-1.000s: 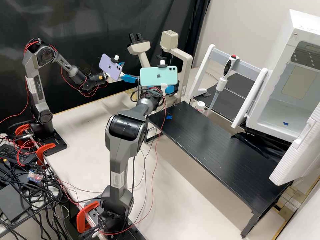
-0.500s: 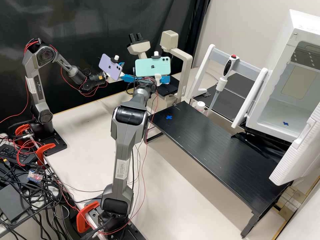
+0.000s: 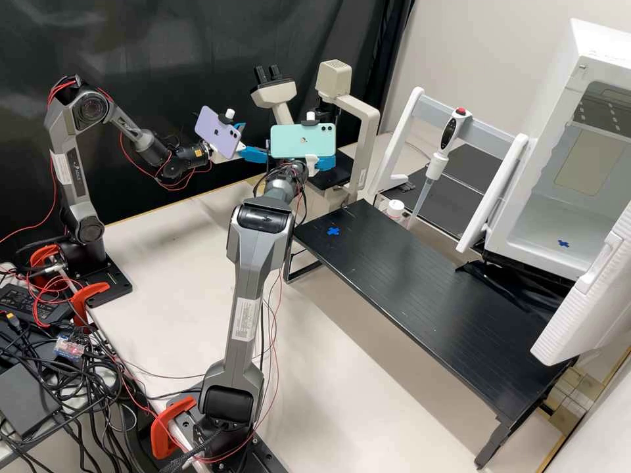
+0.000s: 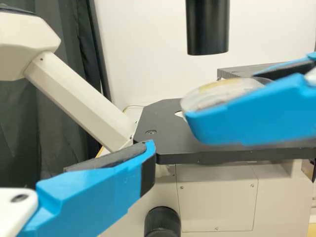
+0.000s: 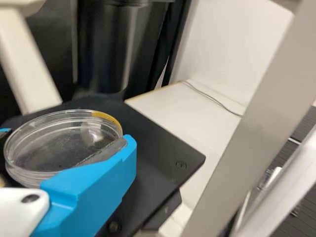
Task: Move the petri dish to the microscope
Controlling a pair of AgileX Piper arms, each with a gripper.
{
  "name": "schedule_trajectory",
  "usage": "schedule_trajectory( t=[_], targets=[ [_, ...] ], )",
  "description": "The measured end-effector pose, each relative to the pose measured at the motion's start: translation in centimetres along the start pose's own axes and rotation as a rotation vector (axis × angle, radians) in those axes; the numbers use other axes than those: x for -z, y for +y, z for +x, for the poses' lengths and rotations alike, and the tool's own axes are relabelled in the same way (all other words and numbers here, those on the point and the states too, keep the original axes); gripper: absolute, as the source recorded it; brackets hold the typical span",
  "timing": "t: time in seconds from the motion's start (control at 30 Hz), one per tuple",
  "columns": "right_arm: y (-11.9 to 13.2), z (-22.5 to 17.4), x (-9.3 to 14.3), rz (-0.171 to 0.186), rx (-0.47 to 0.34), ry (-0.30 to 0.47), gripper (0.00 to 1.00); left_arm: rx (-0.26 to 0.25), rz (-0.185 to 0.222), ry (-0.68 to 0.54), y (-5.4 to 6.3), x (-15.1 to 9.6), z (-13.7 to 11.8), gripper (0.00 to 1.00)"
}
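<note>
Petri dish [image 5: 63,140]: clear, yellow at rim [image 5: 105,117] | right claw [image 3: 322,162]: parted dish-wide, gripping it | left claw [image 3: 255,140]: spread, empty

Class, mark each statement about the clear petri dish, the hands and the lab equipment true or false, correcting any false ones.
1. The clear round petri dish is between the right hand's blue fingers. True.
2. The left hand grips a dish too. False: it is open and holds nothing.
3. A blue tape cross marks the long black platform. True.
4. The large white cabinet is shut. False: its door stands open.
5. The pipette with a red button lies on the platform. False: it hangs on the white-framed stand.
</note>
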Motion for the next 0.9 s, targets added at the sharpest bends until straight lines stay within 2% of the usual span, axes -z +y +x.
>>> schedule_trajectory(
  t=[0.23,0.4,0.57,0.6,0.63,0.67,0.7,0.77,0.9],
  targets=[
    [0.5,3.2,-1.0,0.142,-0.026,-0.014,0.0,0.0,0.0,0.0,0.0,0.0,0.0,1.0],
    [0.3,4.4,-1.5,0.155,0.008,-0.023,0.0,0.0,0.0,0.0,0.0,0.0,0.0,1.0],
    [0.4,4.9,-1.7,0.146,0.012,-0.035,0.0,0.0,0.0,0.0,0.0,0.0,0.0,1.0],
    [0.4,5.0,-1.7,0.135,0.013,-0.037,0.0,0.0,0.0,0.0,0.0,0.0,0.0,1.0],
    [0.5,5.1,-1.6,0.145,0.014,-0.038,1.0,0.0,0.0,0.0,0.0,0.0,0.0,1.0],
    [0.5,5.1,-1.6,0.136,0.014,-0.038,1.0,0.0,0.0,0.0,0.0,0.0,0.0,1.0],
    [0.4,5.2,-1.7,0.144,0.017,-0.041,1.0,0.0,0.0,0.0,0.0,0.0,0.0,1.0],
    [0.4,5.3,-1.6,0.138,0.018,-0.041,1.0,0.0,0.0,0.0,0.0,0.0,0.0,1.0],
    [0.2,5.5,-1.9,0.112,0.028,-0.042,1.0,0.0,0.0,0.0,0.0,0.0,0.0,1.0]
  ],
)
